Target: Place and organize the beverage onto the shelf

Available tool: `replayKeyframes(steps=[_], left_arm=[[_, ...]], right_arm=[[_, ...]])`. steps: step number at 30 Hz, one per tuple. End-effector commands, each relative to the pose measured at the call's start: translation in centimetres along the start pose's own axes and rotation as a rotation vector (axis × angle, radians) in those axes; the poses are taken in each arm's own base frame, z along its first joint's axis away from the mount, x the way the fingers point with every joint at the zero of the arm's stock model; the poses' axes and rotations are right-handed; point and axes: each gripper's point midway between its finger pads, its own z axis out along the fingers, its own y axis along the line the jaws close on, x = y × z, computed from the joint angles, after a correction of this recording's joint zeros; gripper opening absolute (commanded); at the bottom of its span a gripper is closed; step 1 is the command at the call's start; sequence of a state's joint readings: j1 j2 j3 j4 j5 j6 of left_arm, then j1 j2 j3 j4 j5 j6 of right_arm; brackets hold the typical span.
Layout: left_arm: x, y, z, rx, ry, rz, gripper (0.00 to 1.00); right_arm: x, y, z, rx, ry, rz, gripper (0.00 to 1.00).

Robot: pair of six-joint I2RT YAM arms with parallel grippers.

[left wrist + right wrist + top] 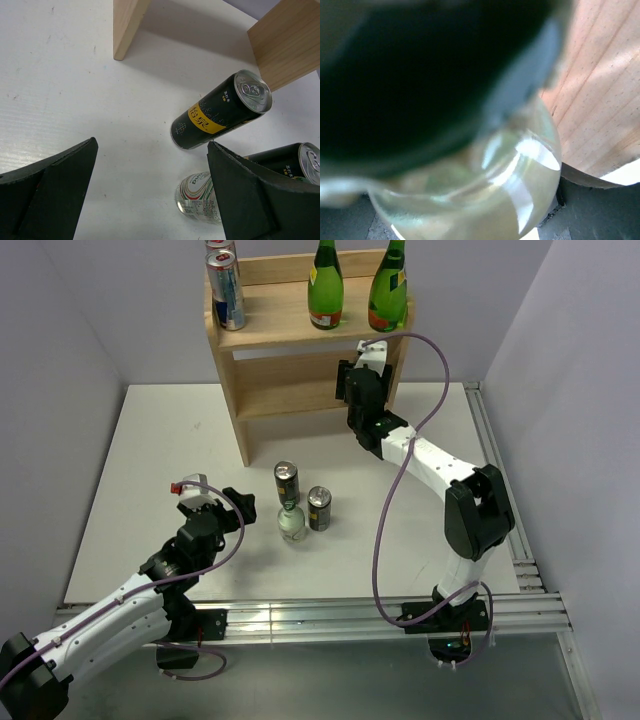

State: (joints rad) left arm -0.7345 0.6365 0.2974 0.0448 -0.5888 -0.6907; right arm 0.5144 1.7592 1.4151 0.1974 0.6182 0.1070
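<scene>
While spread wide, faced upright black can (220, 112) just ahead of left gripper (152, 145) jaws; couldn't tell right gripper (350, 390) grip on glass bottle (495, 200).

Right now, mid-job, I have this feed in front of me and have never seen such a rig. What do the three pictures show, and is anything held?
Two robot arms are bolted at the table's near edge. The overhead picture looks down from behind them, with the left arm on the left and the right arm on the right. The other two pictures come from a camera on each wrist.

The wooden shelf stands at the back, with two silver-blue cans and two green bottles on top. On the table stand two dark cans and a clear bottle.

The left jaws are wide open and empty. The right arm reaches into the lower tier. Its picture is blurred and shows something clear and rounded against wood, so I cannot tell whether it is gripped.
</scene>
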Motion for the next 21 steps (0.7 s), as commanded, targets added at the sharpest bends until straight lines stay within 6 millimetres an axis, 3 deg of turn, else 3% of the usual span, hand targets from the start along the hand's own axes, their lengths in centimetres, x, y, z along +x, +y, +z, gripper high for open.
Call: replayKeyframes(steps=[1, 2, 4, 5, 9, 11, 14, 21], left_arm=[[-0.41, -0.61, -0.03, 0.031, -0.017, 0.002, 0.98], [-0.36, -0.56, -0.03, 0.03, -0.016, 0.002, 0.98], [-0.46, -0.66, -0.04, 0.033, -0.018, 0.001, 0.98], [-0.44, -0.63, -0.03, 0.031, -0.018, 0.001, 0.98], [-0.43, -0.64, -0.03, 0.033, -0.017, 0.004, 0.97], [-0.39, -0.57, -0.04, 0.031, -0.017, 0.005, 0.97], [-0.45, -0.62, -0.04, 0.031, -0.018, 0.002, 0.97], [-0.36, -0.62, 0.0, 0.031, -0.015, 0.004, 0.97]], right_arm=[[-8.9, -0.87, 0.12, 0.041, -0.23, 0.18, 0.0], [-8.88, -0.86, 0.1, 0.04, -0.23, 0.188, 0.05], [-8.87, -0.96, 0.07, 0.044, -0.231, 0.191, 0.26], [-8.62, -0.9, 0.06, 0.04, -0.229, 0.191, 0.49], [-8.59, -0.77, 0.16, 0.037, -0.225, 0.191, 0.84], [-8.52, -0.69, 0.2, 0.034, -0.224, 0.193, 0.93], [-8.27, -0.55, 0.19, 0.028, -0.22, 0.19, 0.96], [-8.27, -0.76, -0.06, 0.026, -0.22, 0.194, 0.98]])
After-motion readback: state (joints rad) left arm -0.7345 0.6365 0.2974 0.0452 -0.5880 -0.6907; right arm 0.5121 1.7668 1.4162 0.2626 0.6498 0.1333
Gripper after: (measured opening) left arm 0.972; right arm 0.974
